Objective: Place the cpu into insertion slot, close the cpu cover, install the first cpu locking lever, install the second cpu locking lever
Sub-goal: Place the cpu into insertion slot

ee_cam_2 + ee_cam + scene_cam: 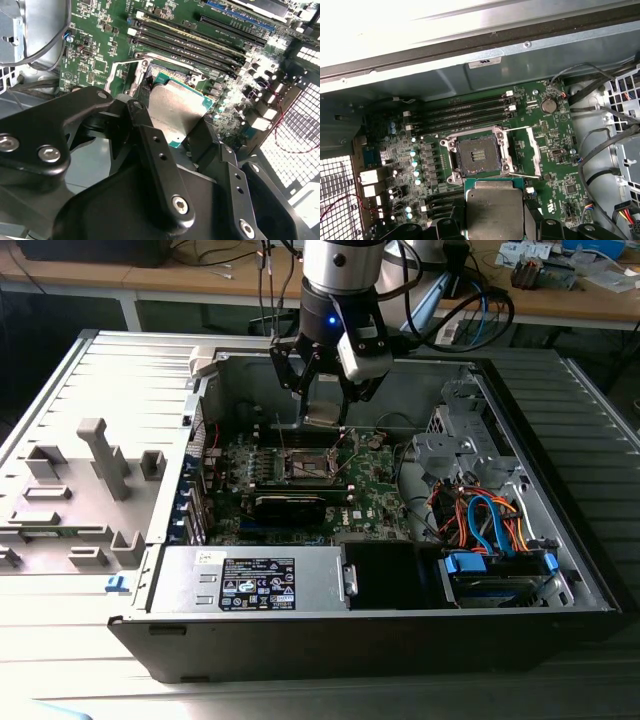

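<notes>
End effector point(322, 402) clamped on the cpu point(177, 112) by its edges, chip held flat over the green board point(560, 150), short of the insertion slot point(476, 157). Slot bare; cpu cover point(535, 150) stood open, probably to leave access.

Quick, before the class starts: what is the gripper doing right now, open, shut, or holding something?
The gripper: shut on the cpu, which is not yet in the insertion slot.
</notes>
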`<state>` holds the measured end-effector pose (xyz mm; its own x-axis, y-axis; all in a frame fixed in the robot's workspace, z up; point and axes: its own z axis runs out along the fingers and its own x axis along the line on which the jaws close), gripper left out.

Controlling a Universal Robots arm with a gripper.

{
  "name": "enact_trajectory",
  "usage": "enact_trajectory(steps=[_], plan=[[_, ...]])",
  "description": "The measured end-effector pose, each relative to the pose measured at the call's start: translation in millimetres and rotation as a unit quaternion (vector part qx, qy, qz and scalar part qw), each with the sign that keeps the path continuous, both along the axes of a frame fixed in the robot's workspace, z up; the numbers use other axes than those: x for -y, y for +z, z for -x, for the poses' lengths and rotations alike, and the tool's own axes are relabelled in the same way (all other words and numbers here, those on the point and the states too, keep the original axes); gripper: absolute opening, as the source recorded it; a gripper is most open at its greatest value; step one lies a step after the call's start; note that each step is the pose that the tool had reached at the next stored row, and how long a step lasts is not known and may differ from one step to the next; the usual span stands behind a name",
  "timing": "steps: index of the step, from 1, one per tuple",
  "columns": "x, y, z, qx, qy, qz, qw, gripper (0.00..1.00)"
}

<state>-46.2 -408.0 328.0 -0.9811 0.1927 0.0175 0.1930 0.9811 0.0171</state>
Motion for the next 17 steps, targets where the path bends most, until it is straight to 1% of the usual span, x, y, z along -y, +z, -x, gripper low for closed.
enact_trajectory(steps=[17], plan=[[0.0, -0.5, 0.0, 0.0, -0.009, 0.0, 0.99996, 0.55]])
